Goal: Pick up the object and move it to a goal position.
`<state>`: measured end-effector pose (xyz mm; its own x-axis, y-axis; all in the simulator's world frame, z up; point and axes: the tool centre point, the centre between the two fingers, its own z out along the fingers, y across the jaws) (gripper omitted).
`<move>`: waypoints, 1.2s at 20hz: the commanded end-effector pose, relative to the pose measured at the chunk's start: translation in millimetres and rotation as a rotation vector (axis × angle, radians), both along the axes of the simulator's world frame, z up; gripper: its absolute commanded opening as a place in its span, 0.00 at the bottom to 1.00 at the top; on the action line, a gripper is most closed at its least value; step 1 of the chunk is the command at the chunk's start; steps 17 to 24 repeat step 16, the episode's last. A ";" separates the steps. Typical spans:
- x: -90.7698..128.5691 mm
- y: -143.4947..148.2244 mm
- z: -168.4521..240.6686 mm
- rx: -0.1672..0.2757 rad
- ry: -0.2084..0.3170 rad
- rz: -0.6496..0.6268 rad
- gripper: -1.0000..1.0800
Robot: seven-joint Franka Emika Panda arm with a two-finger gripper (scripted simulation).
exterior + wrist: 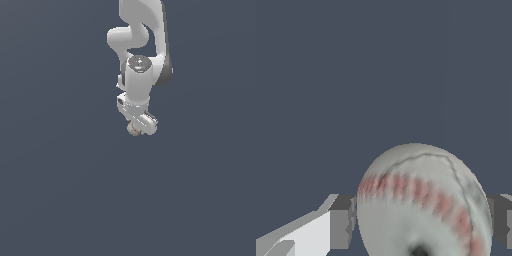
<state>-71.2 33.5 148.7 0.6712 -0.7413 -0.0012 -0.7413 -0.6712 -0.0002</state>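
Fingers (341,222) are pressed against the ball (421,205) on both sides; red stitching is noted.

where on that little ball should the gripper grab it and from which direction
Across its widest middle, one finger on each side, coming straight down from above. The ball is round with only red stitching, so no edge helps; the gripper already straddles it that way.

One ball (423,205), one gripper (423,220) with two fingers (341,222), and one arm (140,45).
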 end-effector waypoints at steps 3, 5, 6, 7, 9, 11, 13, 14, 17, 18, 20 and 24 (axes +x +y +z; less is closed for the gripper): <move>4.9 -20.0 37.2 0.000 -0.001 0.000 0.00; 6.9 -26.9 49.9 0.000 -0.001 0.000 0.00; 7.8 -30.0 55.5 0.000 -0.001 0.000 0.00; 8.7 -32.6 60.3 -0.001 -0.001 0.000 0.00; 10.2 -37.1 68.6 -0.001 -0.001 0.000 0.00; 11.5 -40.5 74.8 -0.001 -0.001 0.000 0.00; 12.3 -42.7 78.9 -0.001 -0.001 0.000 0.00; 12.6 -43.4 80.2 -0.001 -0.001 0.000 0.00; 12.9 -44.0 81.2 -0.001 -0.001 0.000 0.00; 12.9 -44.0 81.2 -0.001 -0.001 0.000 0.00; 12.9 -44.0 81.2 -0.001 -0.001 0.000 0.00; 12.9 -44.0 81.2 -0.001 -0.001 0.000 0.00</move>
